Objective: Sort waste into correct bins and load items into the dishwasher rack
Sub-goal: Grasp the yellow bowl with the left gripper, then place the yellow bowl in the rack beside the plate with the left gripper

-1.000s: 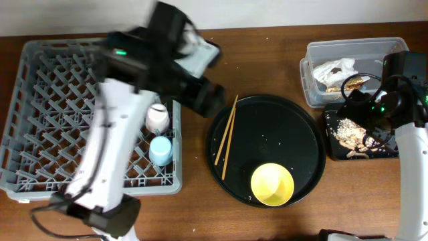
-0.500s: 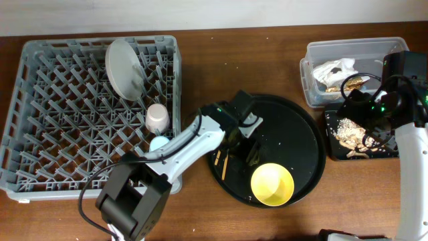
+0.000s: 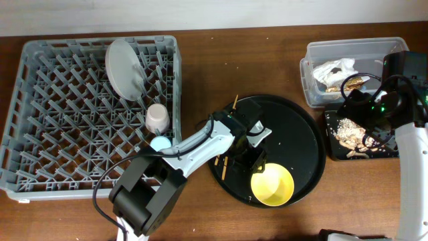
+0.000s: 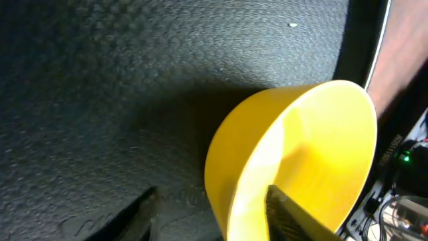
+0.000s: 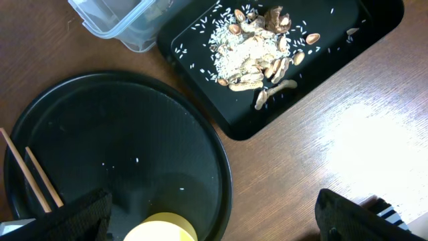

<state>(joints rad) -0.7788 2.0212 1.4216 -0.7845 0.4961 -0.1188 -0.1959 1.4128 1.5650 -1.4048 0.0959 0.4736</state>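
Two cups, pink and blue, stand in the grey dish rack left of the round black tray. A white plate stands on edge farther back in the same rack. At the tray's near edge sits a yellow bowl. The left pincer is spread astride the bowl's wall, with one finger inside and the other over the tray outside. Chopsticks lie along the tray's left side, partly under the left arm. Just right of the tray, a shallow black bin holds rice and food scraps. Behind the bin, a clear tub holds a white napkin and a shiny wrapper. The right pincer hangs spread wide, holding nothing, at the tray's right side near the black bin, over the wooden bench.
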